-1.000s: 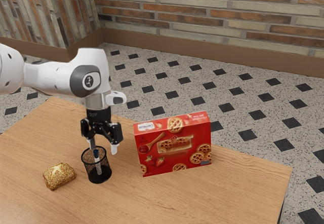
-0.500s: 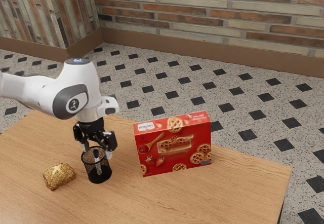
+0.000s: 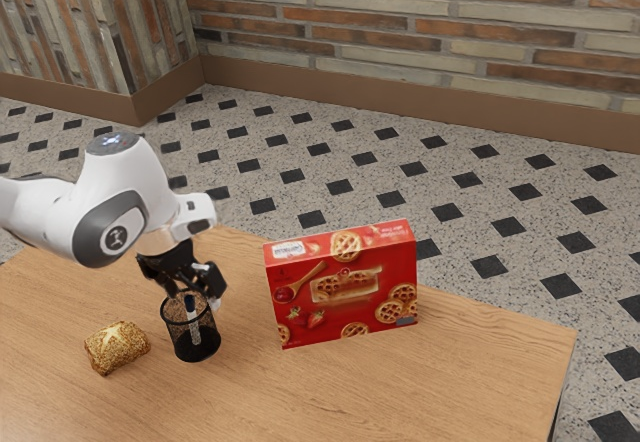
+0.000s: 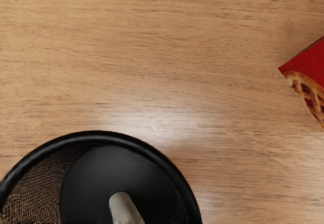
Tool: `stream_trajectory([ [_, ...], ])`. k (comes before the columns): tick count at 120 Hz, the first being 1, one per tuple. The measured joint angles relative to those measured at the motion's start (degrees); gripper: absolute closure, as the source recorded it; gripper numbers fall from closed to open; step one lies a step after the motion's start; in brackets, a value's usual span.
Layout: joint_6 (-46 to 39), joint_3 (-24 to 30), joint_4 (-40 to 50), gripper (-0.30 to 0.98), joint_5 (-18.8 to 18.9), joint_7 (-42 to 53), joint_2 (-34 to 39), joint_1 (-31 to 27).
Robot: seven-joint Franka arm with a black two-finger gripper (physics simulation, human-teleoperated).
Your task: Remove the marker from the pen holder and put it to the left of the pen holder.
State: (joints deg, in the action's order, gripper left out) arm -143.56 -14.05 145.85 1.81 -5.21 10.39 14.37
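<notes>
Clock hours are read in the exterior view, with the pen holder (image 3: 207, 344) at the centre of the dial and twelve toward that view's top. At the exterior view's left, the white arm (image 3: 130, 187) reaches in from about ten o'clock over the wooden desk (image 3: 470, 402). The golden-brown bread (image 3: 117, 348) lies at about half past eight, near the pen holder but apart from it.

The black mesh pen holder stands upright on the desk. The marker (image 3: 194, 329) is inside it, its pale body visible through the mesh and its dark upper end leaning slightly toward eleven. Just above, at twelve, are the jaws (image 3: 195, 298), apart and clamped on nothing, with the hand slanting down toward about five. One finger is toward eleven, the other toward one; whether either touches the rim I cannot tell.

Farther over, at about half past two and well apart from the holder, the red pastry box (image 3: 342, 287) stands upright on the desk. The wrist view has part of that box and the holder's round rim, inside which is a grey rounded end (image 4: 124, 209); I cannot tell whether it is the marker's.
</notes>
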Motion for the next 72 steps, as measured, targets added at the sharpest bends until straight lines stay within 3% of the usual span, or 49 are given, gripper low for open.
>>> stream_trajectory([
  [45, 1.7, -0.3, 1.9, 0.03, 2.1, 0.7, 1.4, 0.7],
  [72, 1.8, -0.2, 1.7, 0.50, 2.7, 1.1, 2.8, 0.8],
])
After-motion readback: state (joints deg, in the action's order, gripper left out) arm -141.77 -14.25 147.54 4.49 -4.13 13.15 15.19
